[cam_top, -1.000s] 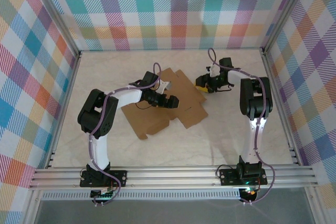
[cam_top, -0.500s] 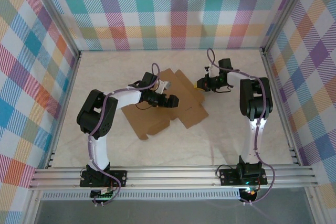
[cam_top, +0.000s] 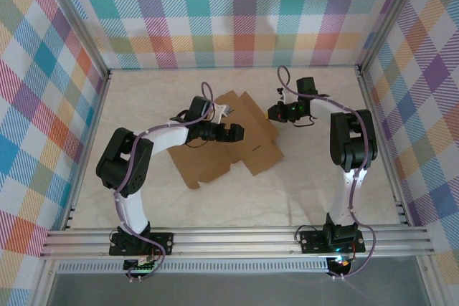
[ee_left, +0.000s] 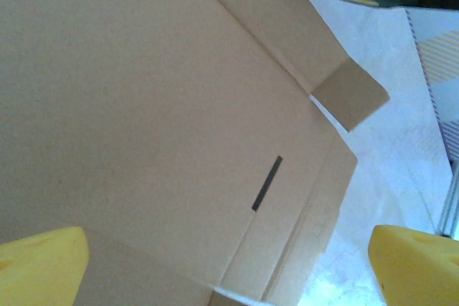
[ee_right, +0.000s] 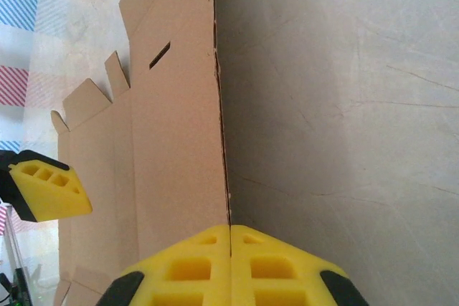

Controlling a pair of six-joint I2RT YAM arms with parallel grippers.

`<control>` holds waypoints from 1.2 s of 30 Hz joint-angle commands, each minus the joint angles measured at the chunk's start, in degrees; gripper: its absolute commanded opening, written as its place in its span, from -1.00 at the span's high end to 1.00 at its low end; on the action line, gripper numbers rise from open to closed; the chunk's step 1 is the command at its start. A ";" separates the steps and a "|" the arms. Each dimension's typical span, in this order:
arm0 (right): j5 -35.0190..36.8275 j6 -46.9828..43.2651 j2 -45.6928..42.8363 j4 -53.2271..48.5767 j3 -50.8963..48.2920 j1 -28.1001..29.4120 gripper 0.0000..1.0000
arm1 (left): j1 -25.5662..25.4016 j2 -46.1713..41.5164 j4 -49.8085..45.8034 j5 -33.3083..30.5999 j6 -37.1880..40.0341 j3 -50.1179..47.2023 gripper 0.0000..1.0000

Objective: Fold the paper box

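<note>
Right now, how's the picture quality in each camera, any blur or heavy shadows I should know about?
Top external: evenly lit and sharp, faint shadows by the paper box. Left wrist: soft focus, the left pincer's yellow pads blurred at the corners. Right wrist: sharper; the box's gripped edge shades the table above the right pincer.

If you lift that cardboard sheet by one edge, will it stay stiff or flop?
Likely bends at its creases: score lines cross the paper box. Probably light: the right gripper pinches only its edge. May slide on the smooth table.
</note>
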 commanded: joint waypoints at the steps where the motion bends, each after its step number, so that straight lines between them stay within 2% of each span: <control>1: 1.33 -1.82 -1.79 0.81 -1.73 1.15 1.00 | 0.53 1.54 1.43 -3.90 -2.53 0.62 -1.00; 5: 0.85 -0.75 -2.82 4.48 -4.92 1.39 0.94 | 0.70 3.78 2.11 -5.01 -4.11 0.37 -1.00; 7: -0.04 -0.22 -2.58 5.05 -4.95 1.34 0.73 | 0.72 4.88 2.58 -4.67 -4.51 0.10 -1.00; 14: -2.34 0.41 0.13 5.48 -2.32 1.40 0.39 | 0.89 7.91 4.53 -4.56 -5.50 -1.03 -1.00; 20: -2.06 -0.02 1.74 4.87 -0.40 1.55 0.34 | 1.16 7.94 4.51 -4.46 -5.35 -1.25 -1.00; 22: -2.14 -0.17 2.66 5.03 0.15 1.43 0.23 | 1.14 7.94 4.51 -4.13 -5.33 -1.23 -1.00; 29: -1.24 -0.19 4.30 4.77 1.32 1.49 0.21 | 1.15 7.60 4.47 -3.66 -5.24 -1.56 -1.00; 33: 0.45 -0.37 4.02 4.93 0.92 1.30 0.02 | 1.16 7.24 4.07 -3.37 -4.55 -1.58 -1.00; 36: -1.26 -0.11 4.24 4.91 0.88 1.29 0.13 | 1.14 6.99 4.09 -3.31 -4.45 -1.74 -1.00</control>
